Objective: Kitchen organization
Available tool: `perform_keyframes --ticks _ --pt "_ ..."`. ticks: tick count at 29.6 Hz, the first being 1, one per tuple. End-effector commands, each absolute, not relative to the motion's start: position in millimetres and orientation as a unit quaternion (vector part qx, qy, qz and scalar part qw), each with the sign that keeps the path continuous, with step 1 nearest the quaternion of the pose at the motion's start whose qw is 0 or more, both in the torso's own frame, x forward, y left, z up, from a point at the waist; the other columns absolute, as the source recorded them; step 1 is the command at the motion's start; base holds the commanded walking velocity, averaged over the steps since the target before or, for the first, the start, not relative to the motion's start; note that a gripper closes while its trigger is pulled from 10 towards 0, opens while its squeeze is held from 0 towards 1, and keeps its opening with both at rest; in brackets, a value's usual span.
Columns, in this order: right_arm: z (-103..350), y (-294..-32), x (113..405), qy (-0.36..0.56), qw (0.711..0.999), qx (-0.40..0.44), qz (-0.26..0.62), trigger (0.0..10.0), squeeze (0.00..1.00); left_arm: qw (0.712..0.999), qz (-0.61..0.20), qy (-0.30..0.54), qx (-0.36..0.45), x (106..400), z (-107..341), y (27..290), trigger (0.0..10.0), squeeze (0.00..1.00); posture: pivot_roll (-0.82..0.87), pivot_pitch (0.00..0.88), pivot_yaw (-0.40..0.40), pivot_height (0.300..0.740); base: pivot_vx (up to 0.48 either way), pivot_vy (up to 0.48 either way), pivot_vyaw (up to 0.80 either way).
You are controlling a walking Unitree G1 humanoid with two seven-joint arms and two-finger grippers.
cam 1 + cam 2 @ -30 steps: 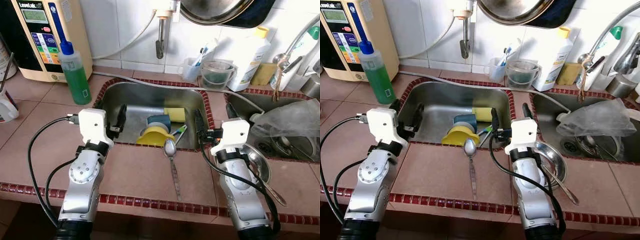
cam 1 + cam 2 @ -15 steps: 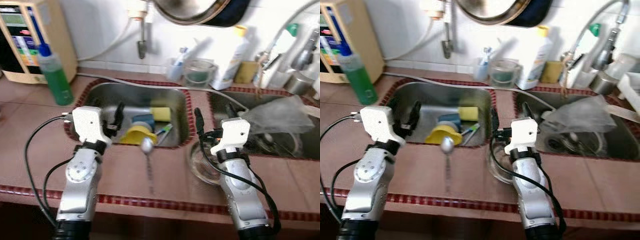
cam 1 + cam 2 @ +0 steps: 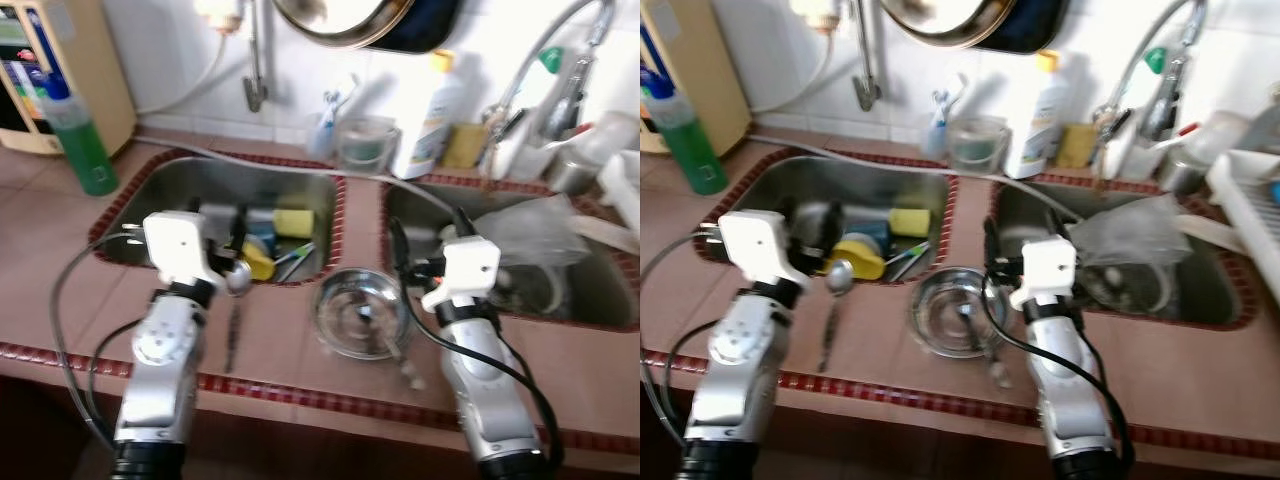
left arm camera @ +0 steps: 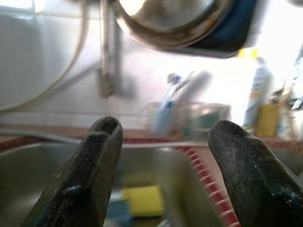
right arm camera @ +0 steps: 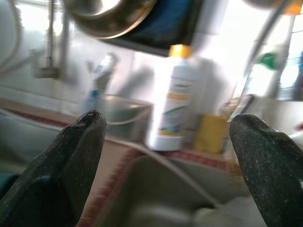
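Both end effectors, left (image 3: 238,232) and right (image 3: 428,236), are held apart and empty above the desk (image 3: 290,335). The steel bowl (image 3: 362,313) between them should be approached slowly, its spoon (image 3: 392,343) kept undisturbed.

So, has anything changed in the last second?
The camera swung right, so the round steel bowl now shows clear of the right arm. Nothing was grasped: left gripper and right gripper stay open and empty, the long metal spoon still lies on the counter.

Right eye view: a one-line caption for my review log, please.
Both open grippers, left and right, hover at the double sink; a steel bowl sits on the counter between them.
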State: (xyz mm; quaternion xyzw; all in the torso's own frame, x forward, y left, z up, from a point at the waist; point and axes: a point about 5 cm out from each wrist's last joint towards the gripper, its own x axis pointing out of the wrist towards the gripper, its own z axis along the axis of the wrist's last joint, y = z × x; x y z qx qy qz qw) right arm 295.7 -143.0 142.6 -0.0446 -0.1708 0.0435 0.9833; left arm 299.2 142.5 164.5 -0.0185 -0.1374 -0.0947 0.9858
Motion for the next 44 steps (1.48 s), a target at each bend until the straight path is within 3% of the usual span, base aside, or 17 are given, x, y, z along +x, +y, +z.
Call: perform_keyframes --ticks 1,11,20,34,35,36,42,43,44 --pt "143.1 -136.9 295.1 -0.171 0.983 -0.041 0.052 10.0 0.00 0.989 -0.080 -0.119 -0.028 299.4 161.1 150.3 10.0 0.00 -0.02 0.013 -0.024 0.740 0.000 0.000 0.00" --pt "138.4 -135.9 287.9 -0.160 0.983 -0.044 0.074 10.0 0.00 0.995 -0.072 -0.065 -0.003 298.3 150.2 152.3 10.0 0.00 -0.02 0.020 -0.021 0.740 0.000 0.000 0.00" --pt "133.7 -121.1 269.0 -0.125 0.977 -0.031 0.170 10.0 0.00 0.997 -0.057 -0.019 0.038 295.1 141.8 163.4 10.0 0.00 -0.02 0.043 -0.013 0.740 0.000 0.000 0.00" --pt "137.0 -115.1 254.7 -0.085 0.968 -0.013 0.236 10.0 0.00 0.999 -0.022 0.028 0.031 289.0 128.7 182.6 10.0 0.00 -0.03 0.046 -0.014 0.740 0.000 0.000 0.00" --pt "138.0 -114.1 253.2 -0.082 0.966 -0.011 0.244 10.0 0.00 0.999 -0.017 0.036 0.032 287.7 126.0 185.2 10.0 0.69 -0.03 0.044 -0.016 0.740 0.000 0.000 0.00" --pt "138.5 -113.5 252.7 -0.081 0.965 -0.010 0.248 10.0 0.00 0.999 -0.017 0.041 0.022 287.4 124.5 186.1 10.0 1.00 -0.02 0.043 -0.017 0.740 0.000 0.000 0.00" --pt "144.4 -112.8 249.4 -0.076 0.960 0.016 0.268 10.0 0.00 0.997 0.002 0.071 0.040 286.4 119.2 193.7 10.0 1.00 -0.03 0.037 -0.019 0.740 0.000 0.000 0.00" --pt "145.7 -113.1 248.6 -0.075 0.959 0.018 0.273 10.0 0.00 0.996 0.003 0.079 0.042 286.2 118.1 194.9 10.0 0.61 -0.03 0.037 -0.019 0.740 0.000 0.000 0.00" --pt "146.9 -113.8 247.8 -0.074 0.958 0.019 0.278 10.0 0.00 0.995 0.002 0.087 0.042 285.7 117.1 195.9 10.0 0.00 -0.03 0.036 -0.020 0.740 0.000 0.000 0.00"
